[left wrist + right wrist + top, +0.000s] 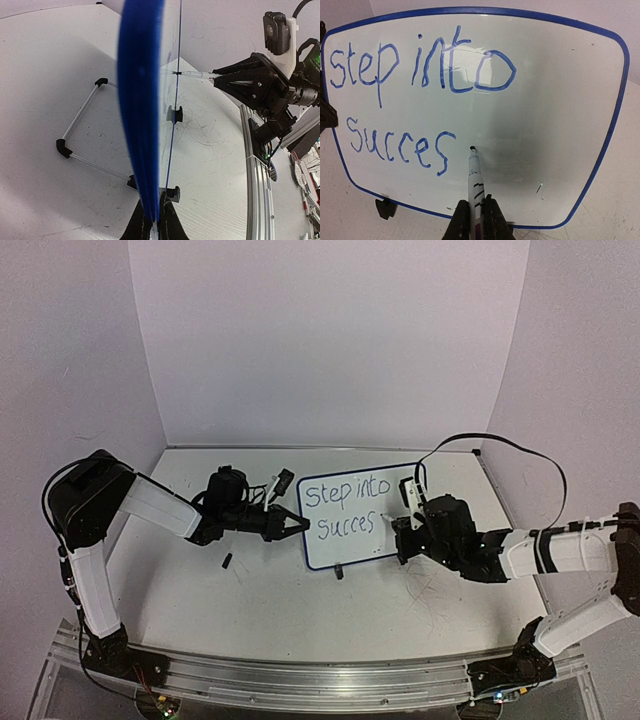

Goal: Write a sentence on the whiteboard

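Note:
The whiteboard [350, 550] stands upright mid-table on its wire stand [80, 120]. The sentence [420, 70] on it reads "Step into" above "Succes" in blue. My left gripper [298, 524] is shut on the board's left frame edge [142, 100], jaws pinching the blue rim [156, 220]. My right gripper [476, 215] is shut on a white marker [475, 175]. The marker's dark tip [472, 148] sits at the board face just right of the last "s". In the left wrist view the marker [197, 75] meets the board from the right.
A small black cap-like piece [227, 561] lies on the table left of the board. A black foot [340, 573] sticks out under the board's lower edge. An aluminium rail [320, 680] runs along the near edge. Walls close in the back and sides.

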Robot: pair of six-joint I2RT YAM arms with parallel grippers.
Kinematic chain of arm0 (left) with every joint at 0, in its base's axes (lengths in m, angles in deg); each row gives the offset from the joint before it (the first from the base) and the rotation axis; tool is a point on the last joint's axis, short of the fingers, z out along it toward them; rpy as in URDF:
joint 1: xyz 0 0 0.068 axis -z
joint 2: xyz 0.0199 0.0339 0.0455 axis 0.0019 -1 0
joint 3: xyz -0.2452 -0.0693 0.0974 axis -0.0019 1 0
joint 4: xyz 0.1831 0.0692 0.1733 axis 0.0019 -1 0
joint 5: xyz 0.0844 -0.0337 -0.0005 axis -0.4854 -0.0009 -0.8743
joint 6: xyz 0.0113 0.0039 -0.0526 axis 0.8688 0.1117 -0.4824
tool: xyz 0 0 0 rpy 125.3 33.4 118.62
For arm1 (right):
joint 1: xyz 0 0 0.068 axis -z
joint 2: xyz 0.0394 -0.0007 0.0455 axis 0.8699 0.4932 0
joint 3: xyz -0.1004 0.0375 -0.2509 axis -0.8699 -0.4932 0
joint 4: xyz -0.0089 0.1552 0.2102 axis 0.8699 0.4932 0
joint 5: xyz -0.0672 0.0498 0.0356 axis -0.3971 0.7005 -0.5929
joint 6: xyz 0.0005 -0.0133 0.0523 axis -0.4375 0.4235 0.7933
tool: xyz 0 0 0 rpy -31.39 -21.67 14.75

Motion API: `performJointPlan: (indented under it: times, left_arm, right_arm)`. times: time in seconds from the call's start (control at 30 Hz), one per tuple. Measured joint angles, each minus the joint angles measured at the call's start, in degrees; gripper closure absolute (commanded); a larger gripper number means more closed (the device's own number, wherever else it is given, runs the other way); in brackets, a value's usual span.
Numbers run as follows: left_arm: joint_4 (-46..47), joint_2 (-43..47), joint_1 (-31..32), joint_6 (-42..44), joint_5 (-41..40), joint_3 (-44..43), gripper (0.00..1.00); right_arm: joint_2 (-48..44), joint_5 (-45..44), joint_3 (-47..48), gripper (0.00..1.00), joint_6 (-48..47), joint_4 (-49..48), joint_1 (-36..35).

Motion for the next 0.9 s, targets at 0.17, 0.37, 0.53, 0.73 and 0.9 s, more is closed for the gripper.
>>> performJointPlan:
  times: [0.17, 0.37, 0.53, 0.73, 0.9]
  left_arm:
    - [0.0, 0.0, 0.0, 0.0, 0.0, 0.0, 1.0]
    - [0.0, 0.0, 0.0, 0.0, 0.0, 0.0, 1.0]
    - [0.0, 0.0, 0.0, 0.0, 0.0, 0.0, 1.0]
    - [0.0, 0.0, 0.0, 0.0, 0.0, 0.0, 1.0]
    - [0.0, 0.0, 0.0, 0.0, 0.0, 0.0, 1.0]
  right_arm:
    - [0.0, 0.4, 0.0, 1.0, -0.1, -0.2, 0.0]
    - [0.3, 1.5, 0.0, 1.0, -0.1, -1.0, 0.0]
    - [0.7, 2.2, 0.0, 1.0, -0.3, -1.3, -0.1]
    - [1.2, 2.7, 0.1, 1.0, -0.3, -0.8, -1.0]
    - [1.2, 2.5, 0.1, 1.0, -0.3, -0.3, -1.0]
